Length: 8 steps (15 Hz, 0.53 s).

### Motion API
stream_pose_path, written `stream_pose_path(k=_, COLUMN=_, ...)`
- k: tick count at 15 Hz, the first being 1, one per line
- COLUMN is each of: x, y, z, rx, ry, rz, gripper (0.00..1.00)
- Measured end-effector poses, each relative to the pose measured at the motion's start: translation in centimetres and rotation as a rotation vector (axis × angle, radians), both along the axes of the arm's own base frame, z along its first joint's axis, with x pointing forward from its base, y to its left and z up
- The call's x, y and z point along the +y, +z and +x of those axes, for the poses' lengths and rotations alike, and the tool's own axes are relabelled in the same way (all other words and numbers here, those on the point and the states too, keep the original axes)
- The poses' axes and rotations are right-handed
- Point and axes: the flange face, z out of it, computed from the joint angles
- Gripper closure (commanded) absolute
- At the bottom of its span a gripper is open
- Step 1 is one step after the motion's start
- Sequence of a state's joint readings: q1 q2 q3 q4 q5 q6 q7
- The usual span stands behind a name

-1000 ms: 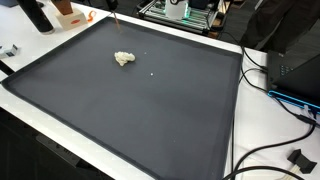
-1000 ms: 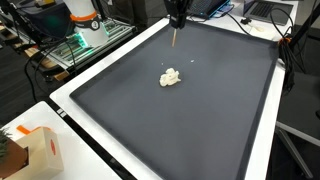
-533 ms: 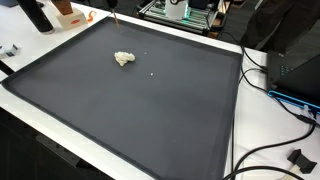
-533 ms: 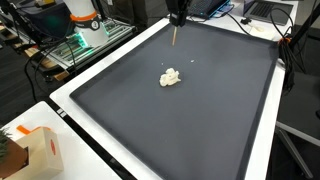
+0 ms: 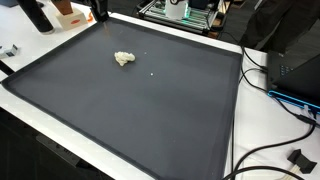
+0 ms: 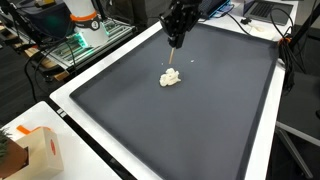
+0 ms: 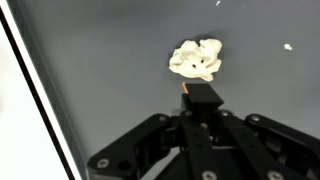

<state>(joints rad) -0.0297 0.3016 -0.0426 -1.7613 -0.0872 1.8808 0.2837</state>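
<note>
Over dark mat (image 6: 200, 110) on cluttered lab bench (image 6: 60, 100): fingers (image 7: 205, 98) pinch stick (image 6: 175, 55) above pale lump (image 6: 171, 77).

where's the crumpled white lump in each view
In an exterior view: the crumpled white lump lies upper left of centre, near the far edge of the dark mat.
In an exterior view: the lump lies just above the picture's centre.
Wrist view: the lump sits near the top, right of centre.
Shared landmark: the dark mat under it.
</note>
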Motion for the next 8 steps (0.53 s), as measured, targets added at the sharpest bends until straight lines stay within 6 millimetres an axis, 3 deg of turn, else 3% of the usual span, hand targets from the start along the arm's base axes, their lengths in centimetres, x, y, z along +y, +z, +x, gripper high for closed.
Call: stream_pose_path(k=8, x=-2.0, y=-6.8, z=1.5, rx=0.043, ry=-0.319, rz=-0.257, gripper=0.97)
